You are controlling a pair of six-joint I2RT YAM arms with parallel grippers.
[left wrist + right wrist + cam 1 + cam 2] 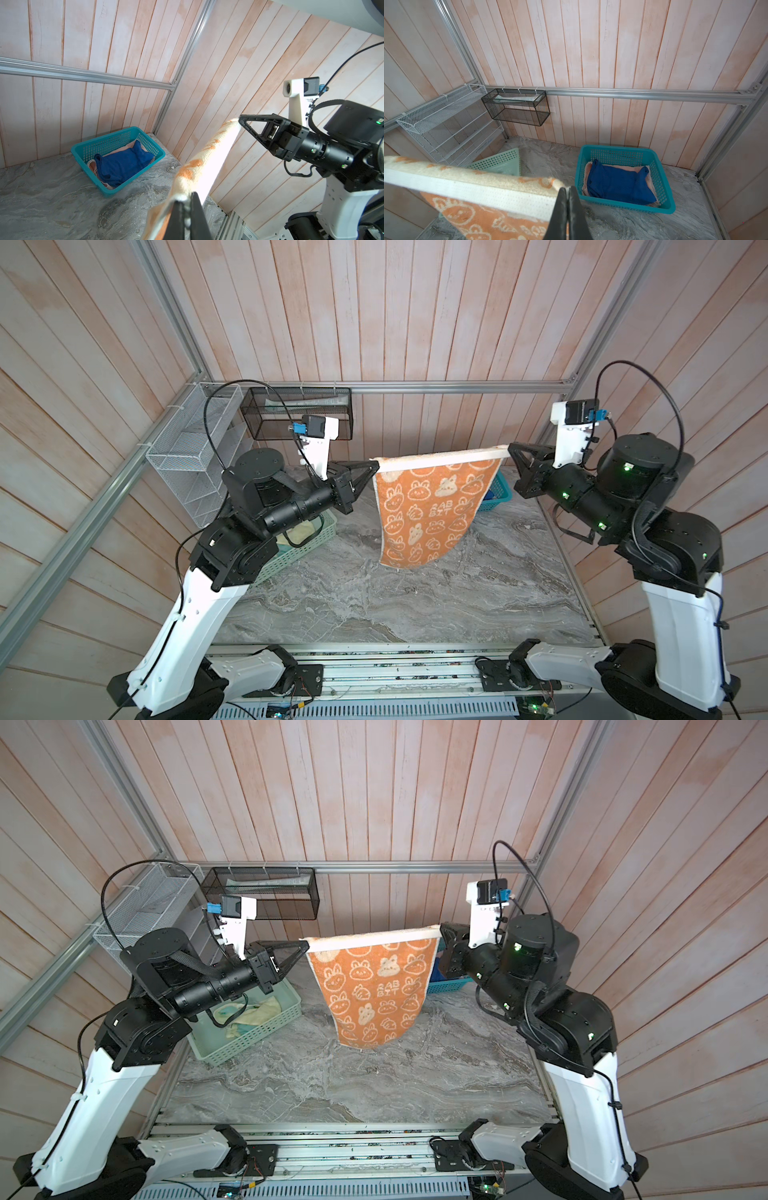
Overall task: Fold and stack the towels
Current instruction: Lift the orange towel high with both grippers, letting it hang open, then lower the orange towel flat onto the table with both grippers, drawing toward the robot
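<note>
The orange-and-cream terry towel with cartoon rabbits [432, 506] hangs in the air over the middle of the grey marble-patterned table [374, 605]. Its cream top hem is stretched nearly level from side to side. The left gripper [377, 466] is pressed together on the hem's left corner, and the right gripper [509, 450] is pinching the right corner. The cloth lies below and between both end effectors, so neither arm is nearer. Whether the lower edge touches the table cannot be told. In the inspector's judgement, the next move is to lower the sheet flat for folding, which depends on keeping the hem level. The teal plastic lattice basket [623, 204] at the far right holds a folded royal blue towel [616, 182] on a salmon-pink towel [629, 168]. The mint-green plastic basket [257, 1036] at the left holds a crumpled pale yellow towel [259, 1011].
</note>
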